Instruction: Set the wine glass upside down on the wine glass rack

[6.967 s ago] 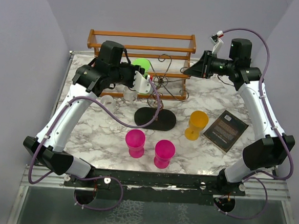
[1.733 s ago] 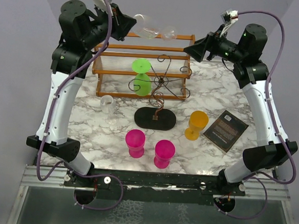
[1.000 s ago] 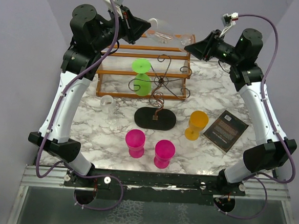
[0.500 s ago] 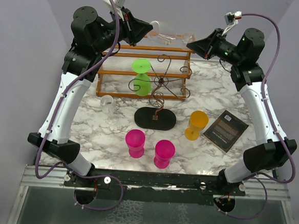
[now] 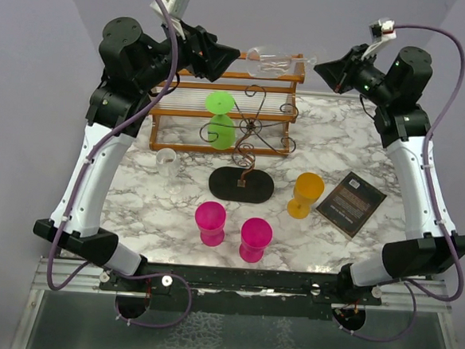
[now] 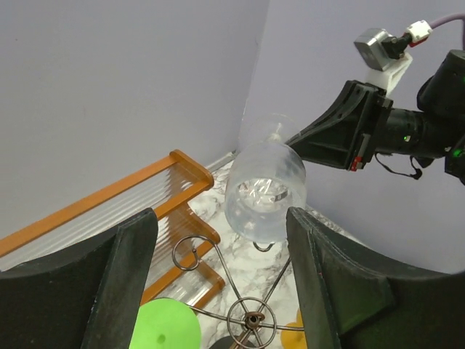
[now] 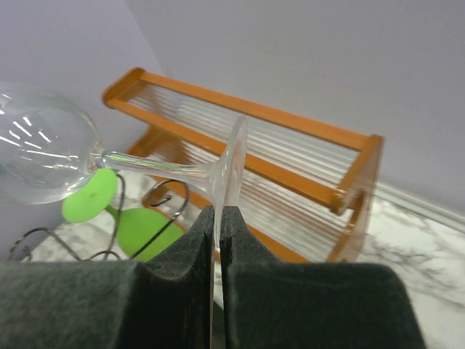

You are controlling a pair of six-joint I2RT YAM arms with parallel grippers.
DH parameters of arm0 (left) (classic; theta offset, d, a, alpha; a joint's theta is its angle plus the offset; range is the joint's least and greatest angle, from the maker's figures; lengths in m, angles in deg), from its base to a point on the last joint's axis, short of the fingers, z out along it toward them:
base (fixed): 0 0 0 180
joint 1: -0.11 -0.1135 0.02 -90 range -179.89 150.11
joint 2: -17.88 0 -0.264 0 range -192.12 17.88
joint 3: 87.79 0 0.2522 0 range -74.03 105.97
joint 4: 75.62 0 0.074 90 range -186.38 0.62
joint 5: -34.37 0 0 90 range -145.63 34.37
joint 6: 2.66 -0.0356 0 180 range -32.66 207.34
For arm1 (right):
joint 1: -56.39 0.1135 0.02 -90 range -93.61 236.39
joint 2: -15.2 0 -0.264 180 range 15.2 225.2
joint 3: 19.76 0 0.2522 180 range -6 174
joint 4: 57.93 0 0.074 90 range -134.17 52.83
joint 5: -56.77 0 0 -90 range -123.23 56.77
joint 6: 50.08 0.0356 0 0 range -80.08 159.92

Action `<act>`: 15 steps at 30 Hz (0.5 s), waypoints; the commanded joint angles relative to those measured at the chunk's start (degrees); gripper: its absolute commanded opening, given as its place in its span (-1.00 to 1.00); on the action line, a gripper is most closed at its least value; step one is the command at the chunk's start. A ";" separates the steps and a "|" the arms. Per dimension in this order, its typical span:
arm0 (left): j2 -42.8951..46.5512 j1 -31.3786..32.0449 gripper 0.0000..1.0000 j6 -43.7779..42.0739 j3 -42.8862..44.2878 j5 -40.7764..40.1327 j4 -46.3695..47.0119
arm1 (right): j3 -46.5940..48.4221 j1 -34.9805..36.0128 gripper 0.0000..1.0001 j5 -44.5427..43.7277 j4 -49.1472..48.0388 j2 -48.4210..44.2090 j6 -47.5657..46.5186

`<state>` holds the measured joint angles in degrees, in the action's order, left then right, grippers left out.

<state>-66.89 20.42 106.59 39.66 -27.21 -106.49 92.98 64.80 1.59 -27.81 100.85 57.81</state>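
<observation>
- The right end effector [image 7: 218,212] pinches the foot of the clear wine glass [image 7: 40,142], holding it sideways in the air.
- The left end effector [image 5: 234,57] is spread, the bowl just ahead of it.
- The glass is above the wine glass rack [image 5: 251,137] and not on it.

Clear wine glass [image 5: 264,58] horizontal (midair)

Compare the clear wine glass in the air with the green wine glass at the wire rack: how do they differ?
The clear wine glass is colourless; the green wine glass is bright green. The clear one lies sideways in the air, its foot pinched by the right gripper; the green one hangs foot up on the wire rack. Both are stemmed glasses.
</observation>
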 commanded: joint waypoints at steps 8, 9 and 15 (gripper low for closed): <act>5.61 -0.09 0.76 -14.80 -2.67 -14.85 -6.91 | 10.23 -0.60 -0.98 -20.66 8.92 -3.61 -26.34; 5.88 -0.03 0.76 -15.93 -3.01 -16.07 -7.37 | 12.05 -0.51 -0.98 -21.47 9.94 -2.82 -27.97; 7.36 -0.15 0.77 -20.19 -6.46 -22.03 -8.36 | 19.90 7.76 -0.98 -34.46 11.09 1.63 -39.91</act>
<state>-61.18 20.42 91.29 35.14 -42.44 -113.04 109.28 66.52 -21.14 -16.43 100.41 28.89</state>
